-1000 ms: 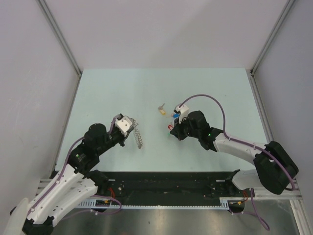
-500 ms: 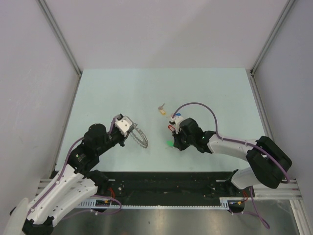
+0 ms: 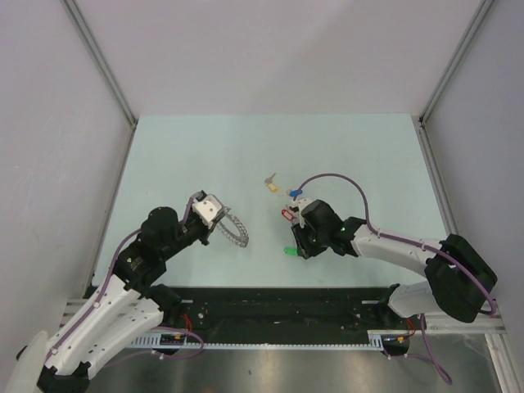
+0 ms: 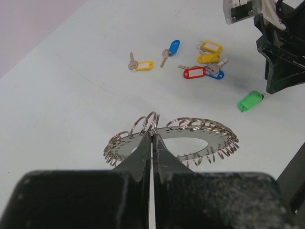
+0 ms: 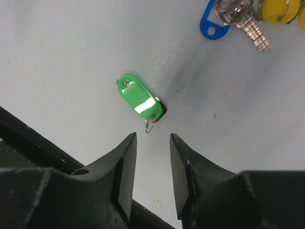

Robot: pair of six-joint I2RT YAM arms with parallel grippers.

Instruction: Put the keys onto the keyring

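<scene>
Keyring (image 4: 188, 130), floppy silver-grey metal ring of small linked loops with a scalloped edge: pinched by one loop in the clenched left gripper (image 4: 152, 139) and held out over the pale green worktop (image 3: 205, 147), left of centre and toward the near edge. One green-tagged key (image 5: 138, 99), with an oval plastic tag and a thin wire loop, its blade not made out: lying loose near the middle of the near edge, well apart from the keyring. The right gripper (image 5: 152, 143): jaws parted, grasping nothing, poised just short of that wire loop. The remaining keys (image 4: 209, 58), small silver metal with yellow, blue and red tags: scattered at mid-worktop, none on the keyring. Step in hand, by judgement: pickup of the green-tagged key. Next move calls for a fine pinch on the tag that leaves its wire loop free, then carriage across to a loop of the held ring.
</scene>
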